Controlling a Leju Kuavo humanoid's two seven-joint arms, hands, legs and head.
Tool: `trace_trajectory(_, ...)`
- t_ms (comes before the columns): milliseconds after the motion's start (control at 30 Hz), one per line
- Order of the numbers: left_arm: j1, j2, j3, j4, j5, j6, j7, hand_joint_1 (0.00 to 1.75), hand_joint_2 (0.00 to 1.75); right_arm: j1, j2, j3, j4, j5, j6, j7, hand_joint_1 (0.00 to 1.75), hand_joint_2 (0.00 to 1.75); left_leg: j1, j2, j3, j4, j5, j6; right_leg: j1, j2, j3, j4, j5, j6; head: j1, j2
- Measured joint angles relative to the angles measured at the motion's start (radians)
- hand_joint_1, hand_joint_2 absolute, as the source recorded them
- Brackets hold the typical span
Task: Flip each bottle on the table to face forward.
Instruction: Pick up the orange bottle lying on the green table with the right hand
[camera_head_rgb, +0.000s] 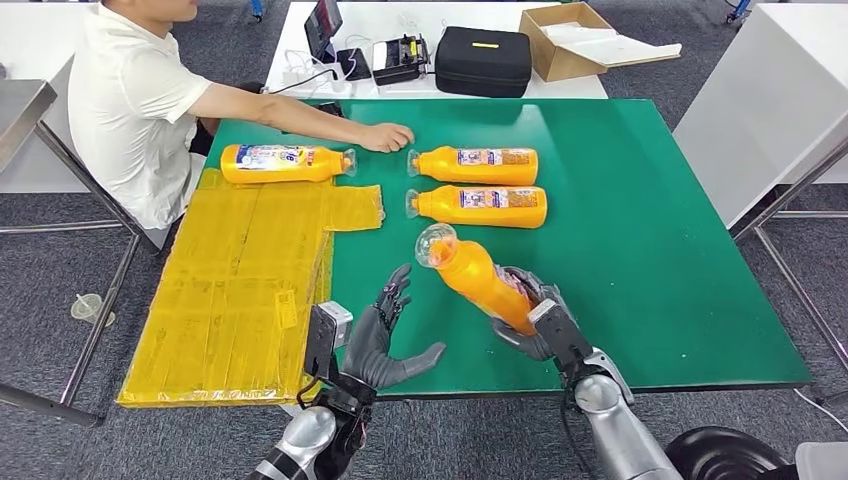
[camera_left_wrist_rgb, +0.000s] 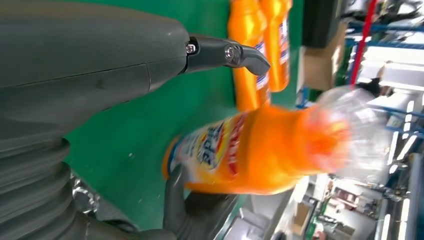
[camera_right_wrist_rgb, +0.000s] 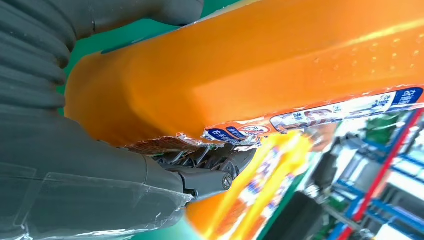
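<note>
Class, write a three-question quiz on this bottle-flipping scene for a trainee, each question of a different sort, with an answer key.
1. True or false: the right hand holds an orange bottle lifted off the green table.
2. Multiple choice: the left hand is (A) gripping a bottle, (B) open and holding nothing, (C) resting on the yellow mat.
3. Fill in: counting the held one, the head view shows ___ orange bottles.

Key
1. True; it is tilted, its clear cap pointing up and away from the robot.
2. B.
3. Four: two side by side, and one by the person's hand at the mat's far edge.
</note>
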Motion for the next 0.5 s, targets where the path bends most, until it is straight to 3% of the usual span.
trace_trajectory(133,-0.012,-0.003,-0.004,0.027,0.003,-0.004,-0.012,0.00,1.75,-0.001,0.021,0.023,-0.013,-0.013,0.000,-0.004,1.75,1.75,0.000,0.000,-0.001,0.000,0.000,0.000,0.000,-0.001,-0.001,0.000,0.000,0.000,0.000,0.000)
trace_trajectory(300,-0.024,-0.012,-0.018,0.028,-0.109,0.113,-0.105,0.00,1.75,-0.001,0.038,0.060,-0.018,-0.026,-0.002,-0.005,1.75,1.75,0.000,-0.001,-0.002,0.000,0.000,0.000,0.000,-0.001,-0.001,0.000,0.000,0.000,0.000,0.000)
trace_trajectory(500,-0.032,-0.021,-0.021,0.020,-0.097,0.134,-0.084,0.00,1.75,-0.004,0.064,0.110,-0.017,-0.015,-0.010,-0.007,1.75,1.75,0.000,-0.002,-0.002,0.000,0.000,0.000,0.000,-0.002,-0.001,0.000,0.000,0.000,0.000,0.000)
